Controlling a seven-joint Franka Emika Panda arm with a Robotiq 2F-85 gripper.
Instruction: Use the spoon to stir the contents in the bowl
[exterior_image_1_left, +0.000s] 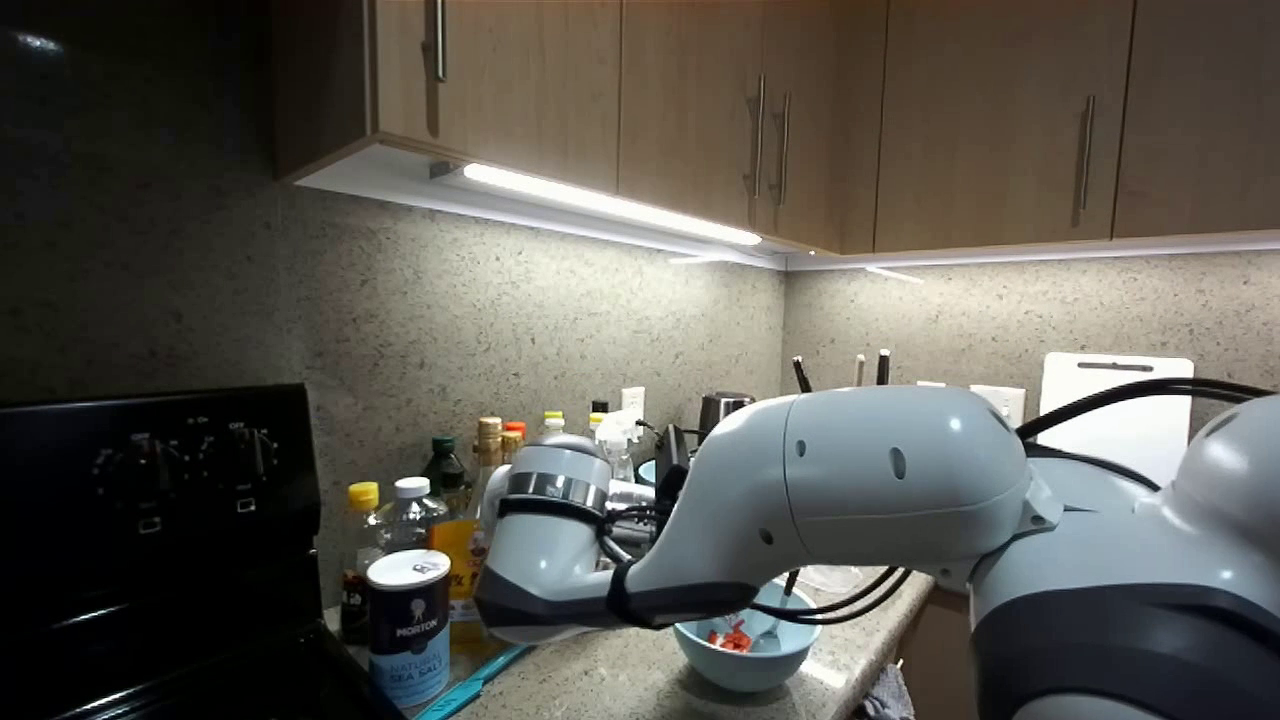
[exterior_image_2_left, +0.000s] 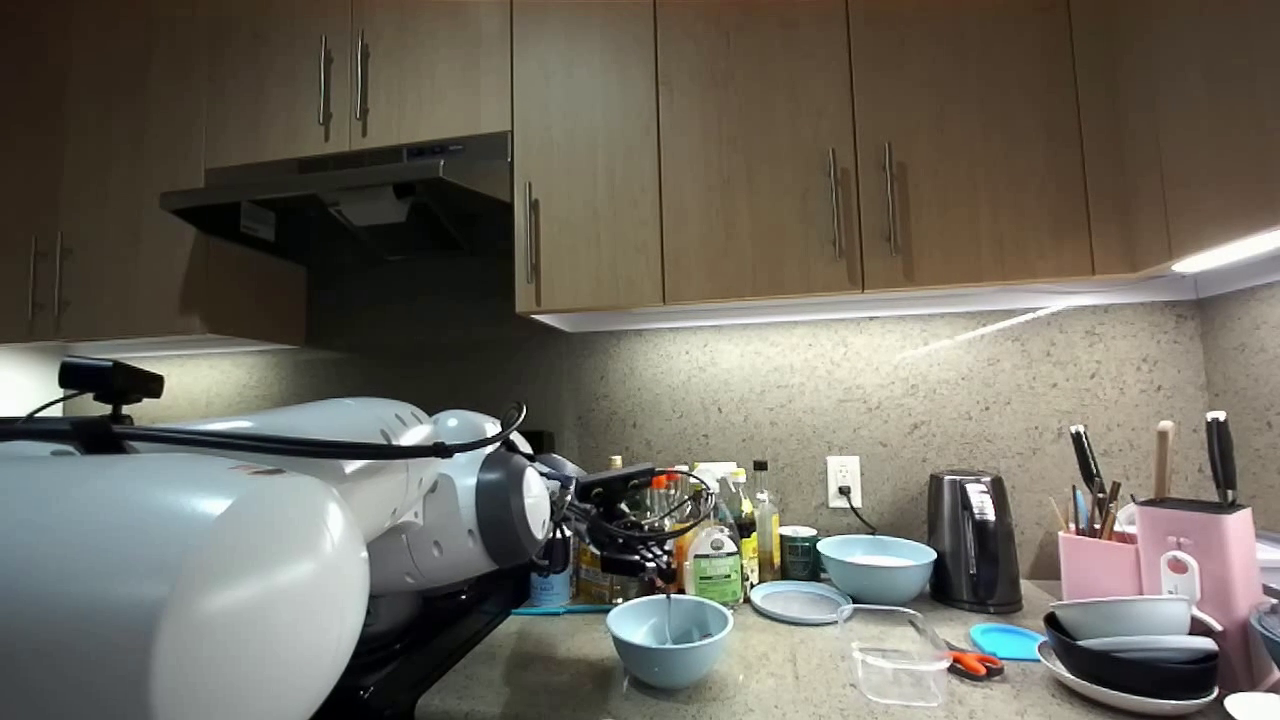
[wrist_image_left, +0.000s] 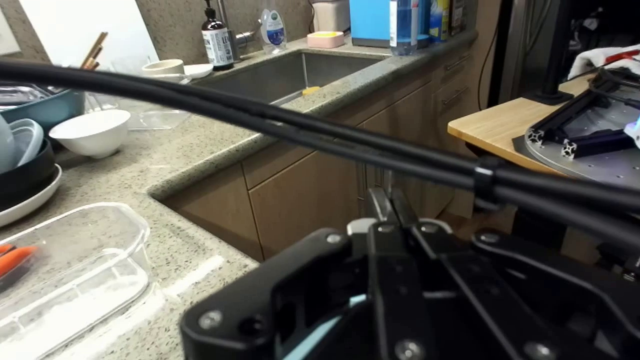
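Observation:
The bowl (exterior_image_1_left: 745, 672), light blue with a whitish inside, stands on the counter and shows in both exterior views (exterior_image_2_left: 670, 662). Red pieces (exterior_image_1_left: 735, 638) lie in it. My gripper (exterior_image_2_left: 664, 574) is right above the bowl, pointing nearly level, its fingers closed on the spoon. The spoon (exterior_image_2_left: 669, 628) stands steeply in the bowl, its lower end inside; its metal part also shows in an exterior view (exterior_image_1_left: 771, 634). In the wrist view the fingertips (wrist_image_left: 391, 197) are together with a thin metal handle between them. The arm hides the gripper in an exterior view, and part of the bowl's rim.
Several bottles (exterior_image_2_left: 715, 565), a salt can (exterior_image_1_left: 410, 625) and a turquoise utensil (exterior_image_1_left: 470, 688) stand or lie near the stove. A clear container (exterior_image_2_left: 897, 655), orange scissors (exterior_image_2_left: 972, 662), a plate (exterior_image_2_left: 800, 602) and another light-blue bowl (exterior_image_2_left: 877, 570) are beside the bowl. Black cables (wrist_image_left: 300, 127) cross the wrist view.

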